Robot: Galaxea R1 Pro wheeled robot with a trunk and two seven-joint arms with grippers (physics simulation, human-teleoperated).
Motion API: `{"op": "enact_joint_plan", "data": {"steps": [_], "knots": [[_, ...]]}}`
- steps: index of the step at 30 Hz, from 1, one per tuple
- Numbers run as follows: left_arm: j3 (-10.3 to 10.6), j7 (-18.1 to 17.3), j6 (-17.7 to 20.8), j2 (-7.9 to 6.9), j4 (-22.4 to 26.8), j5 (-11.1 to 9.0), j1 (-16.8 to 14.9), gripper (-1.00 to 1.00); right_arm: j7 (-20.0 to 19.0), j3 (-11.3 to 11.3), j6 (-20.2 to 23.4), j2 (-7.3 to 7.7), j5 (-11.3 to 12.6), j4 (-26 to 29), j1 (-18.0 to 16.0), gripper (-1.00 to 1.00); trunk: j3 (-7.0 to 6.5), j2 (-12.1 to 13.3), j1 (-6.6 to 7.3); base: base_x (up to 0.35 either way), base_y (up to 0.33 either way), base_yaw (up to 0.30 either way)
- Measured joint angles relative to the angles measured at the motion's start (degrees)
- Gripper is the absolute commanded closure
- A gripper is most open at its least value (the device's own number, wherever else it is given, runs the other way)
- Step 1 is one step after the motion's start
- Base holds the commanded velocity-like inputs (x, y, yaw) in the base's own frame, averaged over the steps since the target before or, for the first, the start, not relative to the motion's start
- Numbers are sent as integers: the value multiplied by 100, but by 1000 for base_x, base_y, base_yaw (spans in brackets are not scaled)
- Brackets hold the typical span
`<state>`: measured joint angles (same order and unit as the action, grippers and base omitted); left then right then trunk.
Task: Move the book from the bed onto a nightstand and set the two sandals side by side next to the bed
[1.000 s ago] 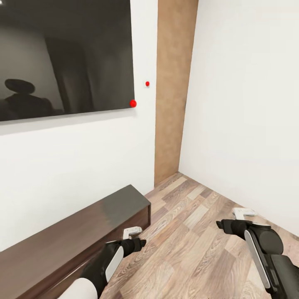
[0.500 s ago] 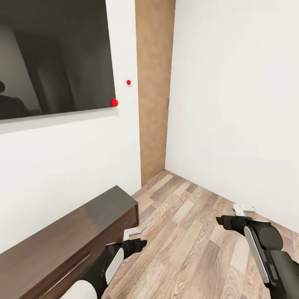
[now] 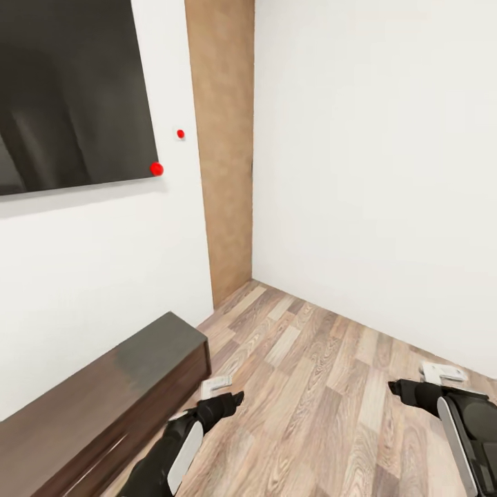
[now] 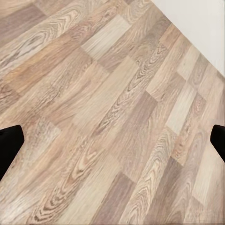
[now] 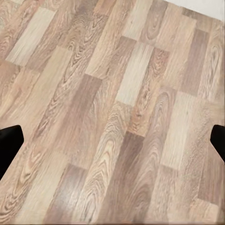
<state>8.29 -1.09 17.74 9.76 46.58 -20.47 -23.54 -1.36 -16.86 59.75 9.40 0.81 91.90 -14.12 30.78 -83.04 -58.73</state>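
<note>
Nearest, the left end effector (image 3: 222,391) and right end effector (image 3: 431,381) hang over the wood-grain plank floor (image 3: 317,386), black arms with white side panels. In each wrist view the dark fingers (image 4: 9,145) sit at opposite edges, spread wide and empty. Left of them runs a long, glossy dark-brown low cabinet (image 3: 96,407). Beyond stand white walls (image 3: 373,172), a tan panel (image 3: 222,152) and a black screen (image 3: 69,96). No task item is in sight.
</note>
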Motion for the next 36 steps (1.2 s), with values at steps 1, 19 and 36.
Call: {"op": "enact_joint_plan", "data": {"steps": [1, 19, 36], "knots": [[0, 2, -4, -4, 70, -2, 41, -100, -3, -30, 0, 9, -5, -3, 28, -100, 4, 0, 0, 0, 0, -246], [4, -25, 134, -14, 349, -12, 202, -100, -13, -134, -1, 68, -23, -410, 125, -100, 74, 0, 1, 32, 36, -246], [543, 18, 320, -12, 304, -8, 207, -100, 27, -113, -134, 40, -26, -535, 125, -100, 141, -1, 3, 249, 116, -246]]}}
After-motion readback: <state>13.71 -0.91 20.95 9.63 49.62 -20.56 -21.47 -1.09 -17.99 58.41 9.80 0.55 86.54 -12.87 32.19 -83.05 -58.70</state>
